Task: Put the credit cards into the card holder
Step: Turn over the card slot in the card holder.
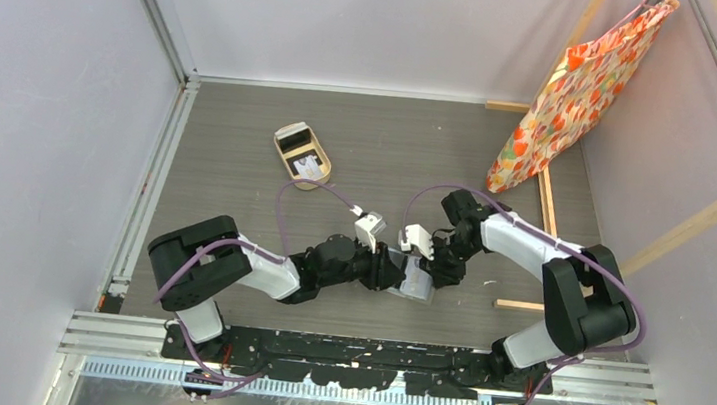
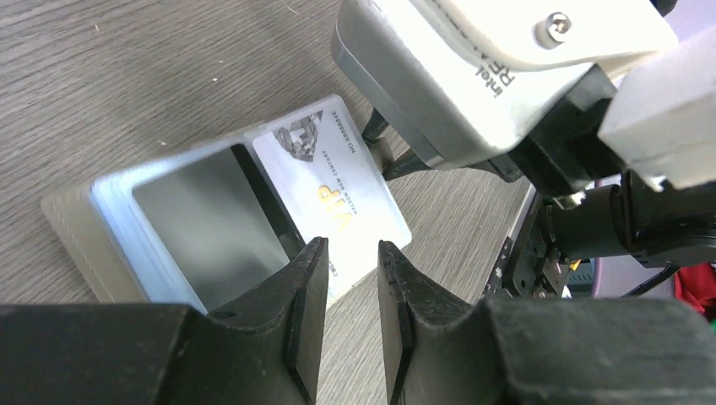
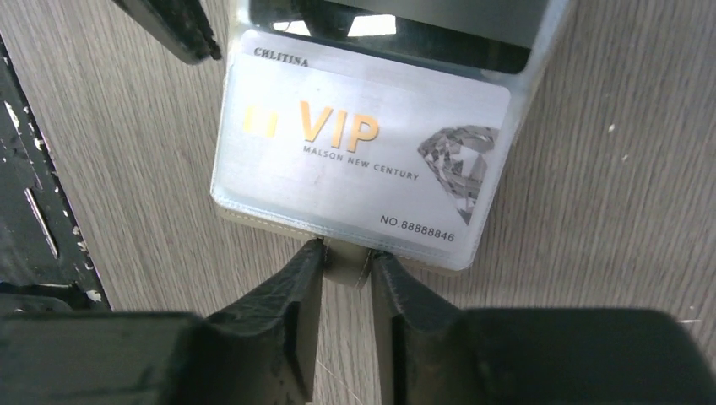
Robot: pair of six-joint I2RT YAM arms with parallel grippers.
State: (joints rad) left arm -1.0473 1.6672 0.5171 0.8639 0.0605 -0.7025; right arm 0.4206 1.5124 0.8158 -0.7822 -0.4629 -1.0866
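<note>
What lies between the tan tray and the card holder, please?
In the top view, only bare table lies between the tan tray and the card holder; the left arm's purple cable and wrist camera hang over it.

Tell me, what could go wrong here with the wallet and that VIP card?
The right jaws seem to pinch only the small tab of the wallet; a tug could drag or flip it. The VIP card lies in the open wallet and might slide out if it tips. The left jaws hang very close, so the two could bump.
</note>
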